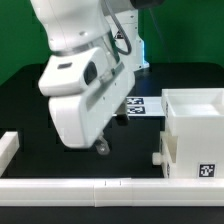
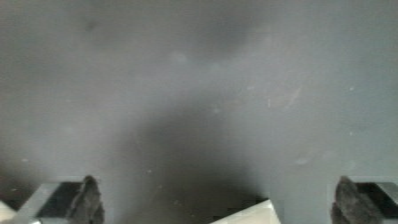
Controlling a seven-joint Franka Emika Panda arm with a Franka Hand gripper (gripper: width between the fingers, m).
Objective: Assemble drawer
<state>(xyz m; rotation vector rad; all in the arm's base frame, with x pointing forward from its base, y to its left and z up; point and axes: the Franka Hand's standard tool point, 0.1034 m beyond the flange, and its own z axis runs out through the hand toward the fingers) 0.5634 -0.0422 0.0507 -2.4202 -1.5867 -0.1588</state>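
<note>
Your gripper (image 1: 100, 147) hangs over the table (image 1: 40, 110), fingers (image 2: 68, 200) spread wide, holding nothing; the drawer (image 1: 196, 138) lies toward the exterior view's right; reach that way.

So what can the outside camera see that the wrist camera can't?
Only the exterior view shows the big white robot arm, the white plastic box-shaped drawer housing, the long low white rail and the flat white marker board. Only the wrist view shows the jaws close up: two dark fingertips wide apart with nothing between them, plus a small white corner I cannot identify. Both views show the black table.
</note>
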